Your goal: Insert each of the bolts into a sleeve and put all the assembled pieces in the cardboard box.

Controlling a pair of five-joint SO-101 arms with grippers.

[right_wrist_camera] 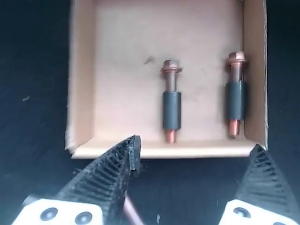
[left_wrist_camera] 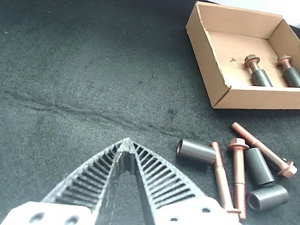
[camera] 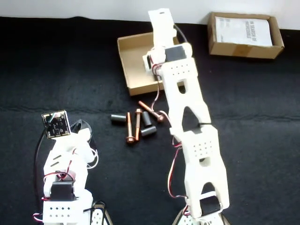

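Observation:
Three copper bolts (camera: 138, 124) and three dark sleeves (camera: 146, 118) lie loose together on the black mat, also seen as bolts (left_wrist_camera: 238, 168) and sleeves (left_wrist_camera: 195, 152) in the left wrist view. The open cardboard box (camera: 127, 65) holds two assembled pieces (right_wrist_camera: 171, 103), (right_wrist_camera: 236, 96), lying side by side. My right gripper (right_wrist_camera: 194, 152) hangs open and empty just above the box's near wall (right_wrist_camera: 164, 150). My left gripper (left_wrist_camera: 126, 141) is shut on nothing, low over the mat a short way left of the loose parts.
A second cardboard box (camera: 276, 47) with a printed sheet in it stands at the back right. The right arm (camera: 187, 103) stretches over the mat just right of the loose parts. A fold in the mat (left_wrist_camera: 70, 110) runs ahead of my left gripper.

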